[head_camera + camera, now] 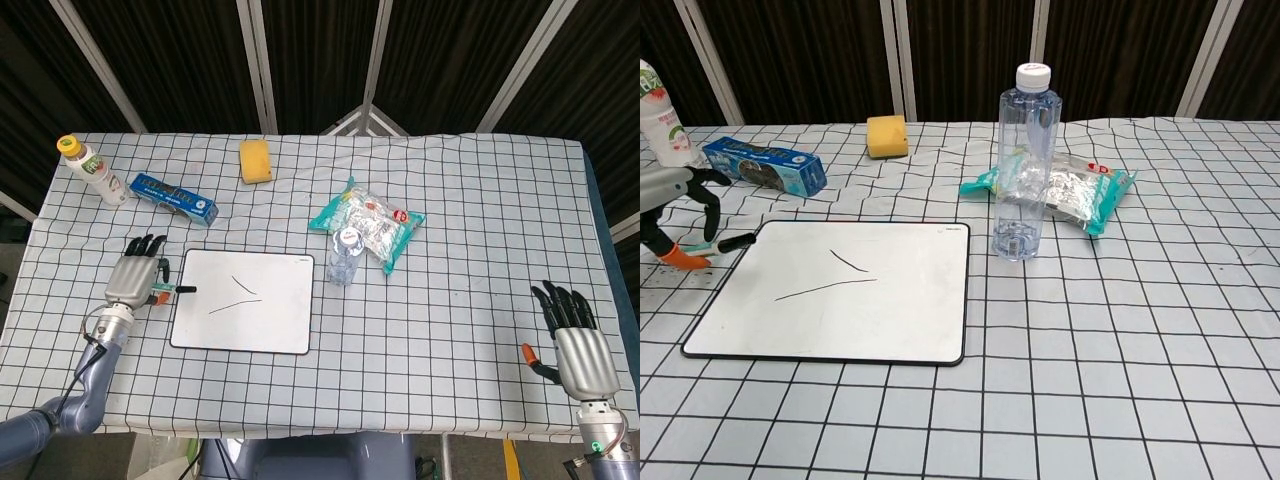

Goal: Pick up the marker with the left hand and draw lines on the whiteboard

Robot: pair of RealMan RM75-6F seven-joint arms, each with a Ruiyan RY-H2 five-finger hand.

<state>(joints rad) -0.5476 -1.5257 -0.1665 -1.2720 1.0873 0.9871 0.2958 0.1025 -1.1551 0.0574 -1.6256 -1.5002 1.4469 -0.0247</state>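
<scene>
The whiteboard (270, 315) (890, 310) lies flat at the front left and carries two black lines. My left hand (133, 277) (670, 205) sits low beside the board's left edge. It pinches the marker (172, 290) (725, 243) between its orange-tipped thumb and a finger. The marker lies nearly level, with its black end over the board's edge. My right hand (578, 345) hovers over the table's front right with its fingers apart and nothing in it; the chest view does not show it.
A clear water bottle (343, 255) (1025, 160) stands right of the board, with a snack bag (368, 222) (1080, 190) behind it. A blue box (172, 196) (765, 165), a small drink bottle (88, 168) (660, 120) and a yellow sponge (256, 161) (887, 135) sit further back.
</scene>
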